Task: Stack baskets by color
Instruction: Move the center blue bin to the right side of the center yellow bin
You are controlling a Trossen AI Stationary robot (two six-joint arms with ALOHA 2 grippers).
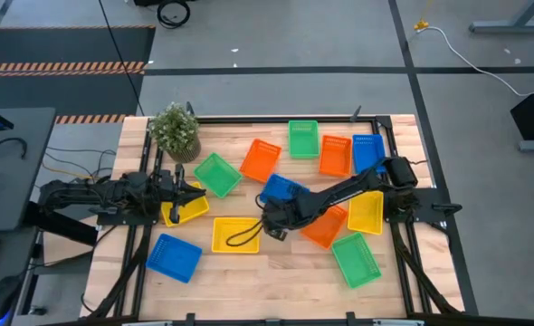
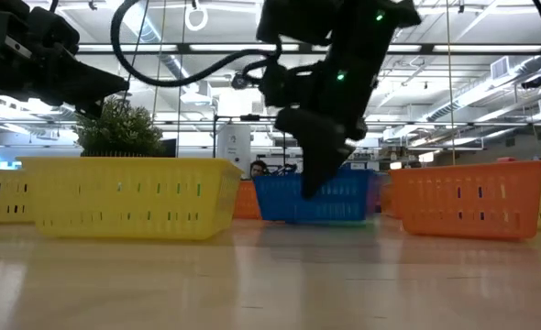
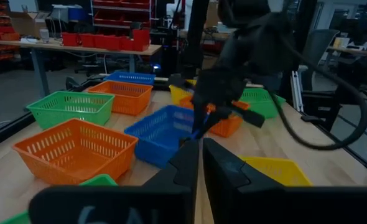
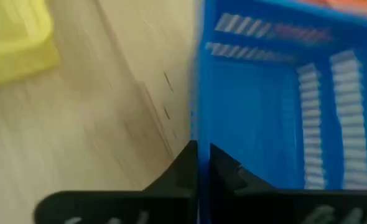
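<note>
Your right tool [image 1: 272,224] is clenched on one thin wall of the blue basket [image 1: 285,190] mid-table. Lifted, it could tilt, slip free or snag the orange basket [image 1: 326,226] touching it. Your left tool [image 1: 195,189], clenched empty, waits near the table's left edge.

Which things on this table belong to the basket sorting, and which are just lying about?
Part of the job:
- blue baskets, one with its wall pinched in the right gripper
- yellow baskets, e.g.
- orange baskets, e.g.
- green baskets, e.g.
- left gripper, shut over a yellow basket

Just lying about:
- potted plant
</note>
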